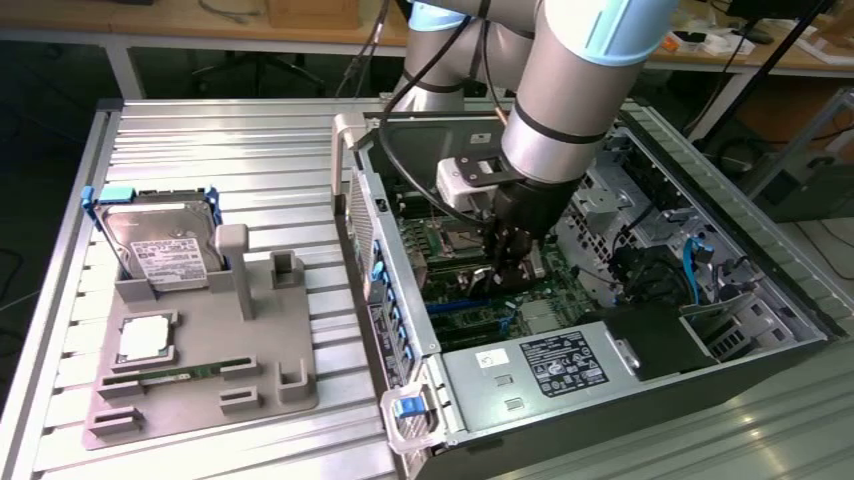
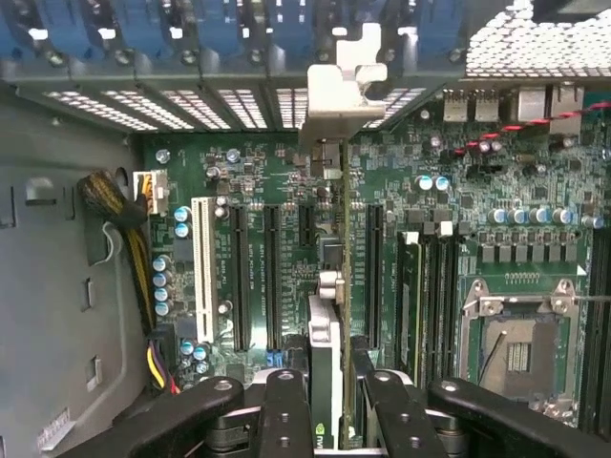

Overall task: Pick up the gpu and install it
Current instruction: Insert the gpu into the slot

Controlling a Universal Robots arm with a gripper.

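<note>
A: Ribbed metal table, open PC case lying on it — gripper lowered inside, over the motherboard. A hard drive waits on the grey tray at the exterior view's left.

B: From the wrist, more — gripper fingers pinch the gpu, edge-on and upright above a slot, its silver bracket at the rear openings.
</note>
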